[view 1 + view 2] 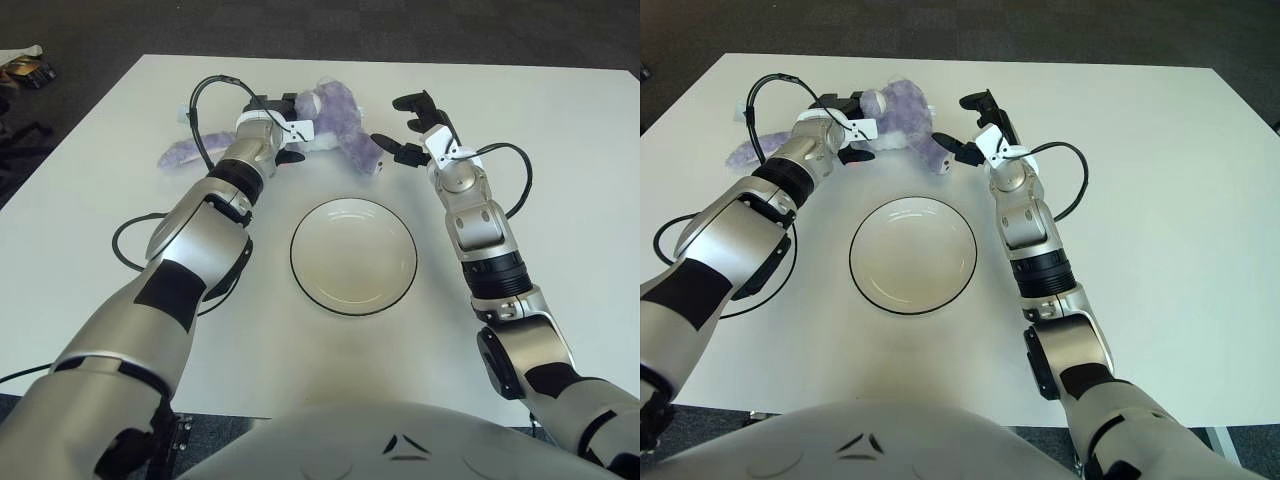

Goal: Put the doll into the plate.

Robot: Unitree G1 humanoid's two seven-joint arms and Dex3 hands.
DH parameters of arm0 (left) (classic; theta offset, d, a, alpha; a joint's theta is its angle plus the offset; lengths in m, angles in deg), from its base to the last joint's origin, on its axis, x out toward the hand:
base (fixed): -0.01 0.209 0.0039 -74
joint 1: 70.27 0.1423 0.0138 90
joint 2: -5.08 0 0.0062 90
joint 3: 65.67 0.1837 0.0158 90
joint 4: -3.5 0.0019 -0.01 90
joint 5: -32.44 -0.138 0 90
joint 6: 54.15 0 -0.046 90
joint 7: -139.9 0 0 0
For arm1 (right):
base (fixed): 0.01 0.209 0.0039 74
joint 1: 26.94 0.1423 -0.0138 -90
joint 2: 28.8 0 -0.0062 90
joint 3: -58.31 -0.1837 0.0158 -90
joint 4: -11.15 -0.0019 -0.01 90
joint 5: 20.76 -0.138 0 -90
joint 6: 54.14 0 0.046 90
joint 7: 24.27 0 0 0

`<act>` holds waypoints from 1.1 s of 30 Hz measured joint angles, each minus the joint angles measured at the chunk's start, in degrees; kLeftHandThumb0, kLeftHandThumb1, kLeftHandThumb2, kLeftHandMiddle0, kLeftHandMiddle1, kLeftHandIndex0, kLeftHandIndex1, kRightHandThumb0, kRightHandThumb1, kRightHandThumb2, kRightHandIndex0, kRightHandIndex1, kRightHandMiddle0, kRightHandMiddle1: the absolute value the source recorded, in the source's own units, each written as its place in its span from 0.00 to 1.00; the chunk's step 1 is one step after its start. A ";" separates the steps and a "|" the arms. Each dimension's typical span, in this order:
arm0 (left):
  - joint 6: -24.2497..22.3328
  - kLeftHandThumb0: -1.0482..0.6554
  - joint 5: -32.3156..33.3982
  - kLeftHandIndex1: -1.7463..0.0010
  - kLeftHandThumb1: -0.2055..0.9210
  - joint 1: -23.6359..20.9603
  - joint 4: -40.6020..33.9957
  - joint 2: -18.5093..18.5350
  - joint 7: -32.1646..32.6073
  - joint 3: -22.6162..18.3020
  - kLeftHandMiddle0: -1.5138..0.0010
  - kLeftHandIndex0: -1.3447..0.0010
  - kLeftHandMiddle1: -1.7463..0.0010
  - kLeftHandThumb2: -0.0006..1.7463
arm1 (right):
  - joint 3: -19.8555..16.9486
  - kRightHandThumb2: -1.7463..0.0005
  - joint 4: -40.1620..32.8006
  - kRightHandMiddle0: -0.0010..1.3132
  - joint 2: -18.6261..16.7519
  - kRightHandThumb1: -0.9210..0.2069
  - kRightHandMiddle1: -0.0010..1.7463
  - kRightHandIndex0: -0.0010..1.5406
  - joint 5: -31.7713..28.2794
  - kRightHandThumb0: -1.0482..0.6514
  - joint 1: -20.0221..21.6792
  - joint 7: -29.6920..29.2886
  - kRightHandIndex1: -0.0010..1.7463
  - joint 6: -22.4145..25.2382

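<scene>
While the left hand (pixel 283 128) seemingly clasps the doll (pixel 335 125), the right hand (pixel 408 128) hovers beside it, fingers spread.
</scene>
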 measured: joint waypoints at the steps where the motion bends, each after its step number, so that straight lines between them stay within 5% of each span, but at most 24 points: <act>1: 0.16 0.87 -0.01 0.18 0.50 0.03 0.00 -0.02 0.20 0.00 0.53 1.00 0.15 0.61 | 0.38 0.82 0.11 0.00 0.07 0.00 0.35 0.00 0.23 0.08 0.52 0.22 0.23 0.34; 33: 2.05 0.89 1.15 0.07 0.47 1.05 -1.39 0.24 0.91 -0.40 0.51 1.00 0.15 0.64 | 2.35 0.87 9.48 0.00 0.39 0.07 0.38 0.03 0.52 0.07 5.39 1.71 0.29 1.63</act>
